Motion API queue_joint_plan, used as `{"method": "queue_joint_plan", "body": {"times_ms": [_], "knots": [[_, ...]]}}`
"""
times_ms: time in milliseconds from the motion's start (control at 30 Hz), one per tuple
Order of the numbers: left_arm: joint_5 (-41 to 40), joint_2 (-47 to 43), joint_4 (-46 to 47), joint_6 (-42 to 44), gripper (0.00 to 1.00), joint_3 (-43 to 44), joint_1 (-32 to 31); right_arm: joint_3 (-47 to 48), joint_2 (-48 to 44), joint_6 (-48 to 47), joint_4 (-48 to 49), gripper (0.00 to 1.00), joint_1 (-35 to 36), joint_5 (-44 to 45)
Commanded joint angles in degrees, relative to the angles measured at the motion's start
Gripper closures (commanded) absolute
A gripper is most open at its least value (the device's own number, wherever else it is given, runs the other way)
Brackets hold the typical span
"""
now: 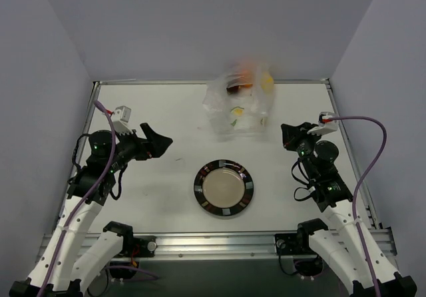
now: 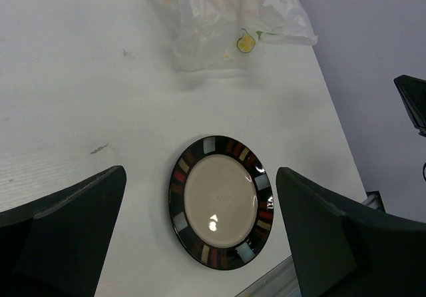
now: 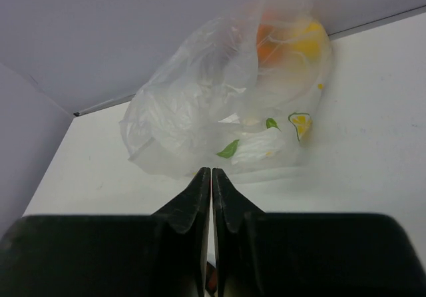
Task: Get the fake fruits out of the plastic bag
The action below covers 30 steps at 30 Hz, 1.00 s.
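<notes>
Looking at the plastic bag [image 1: 229, 114] in the upper middle of the overhead view, crumpled on the white table [image 1: 153, 104] close to the back wall. Clear film, with little yellow and green prints showing on the side nearer the arms. Can make out the fake fruits [image 1: 251, 80] through the plastic at the bag's far end, all inside and all a bit blurry: orange fruit [image 3: 266, 40] and yellow fruit [image 3: 307, 40] side by side in the upper right of the right wrist view, plus a dark red fruit [image 1: 236, 88] just below them in the overhead frame. Can't tell whether touching each other or not. Spotting a round plate [image 1: 198, 189] too, beige middle with a dark patterned rim, down in the lower middle of the overhead frame, well apart from the bag. Got the left gripper [image 1: 160, 140] at mid left of that frame, hovering over bare table off to the left of the plate, jaws spread wide, with the plate showing in the gap between the two dark fingers [image 2: 73, 230] in the left wrist view. Got the right gripper [image 1: 287, 134] at mid right, near the bag's lower right corner but apart from it, jaws pressed together into one thin seam at the bottom centre of its own wrist view, pinching nothing.
</notes>
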Motion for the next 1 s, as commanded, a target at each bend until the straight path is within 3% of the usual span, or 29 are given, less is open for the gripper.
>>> {"method": "queue_joint_plan", "body": {"times_ms": [0, 233, 400, 667, 833, 967], "knots": [[-0.49, 0.00, 0.71, -1.14, 0.06, 1.81, 0.31, -0.06, -1.10, -0.42, 1.67, 0.99, 0.20, 0.51], [1.78, 3.85, 8.16, -5.17, 0.06, 1.28, 0.14, -0.32, -0.57, 0.11, 2.37, 0.77, 0.20, 0.07], [0.13, 9.74, 15.38, -7.73, 0.06, 2.07, -2.67, -0.24, 0.40, 0.11, 2.55, 0.74, 0.28, -0.46], [-13.59, 26.09, 16.96, 1.49, 0.06, 11.65, -14.97, -0.32, 1.63, 0.02, 3.16, 0.71, 0.28, -1.25], [-13.77, 38.89, 22.94, 4.82, 0.06, 17.26, -16.47, -0.24, 2.94, -0.07, 3.60, 0.70, 0.46, -2.65], [-13.33, 50.60, 23.21, 7.55, 0.06, 26.82, -16.47, -0.24, 3.91, -0.16, 4.04, 0.65, 0.64, -3.62]]}}
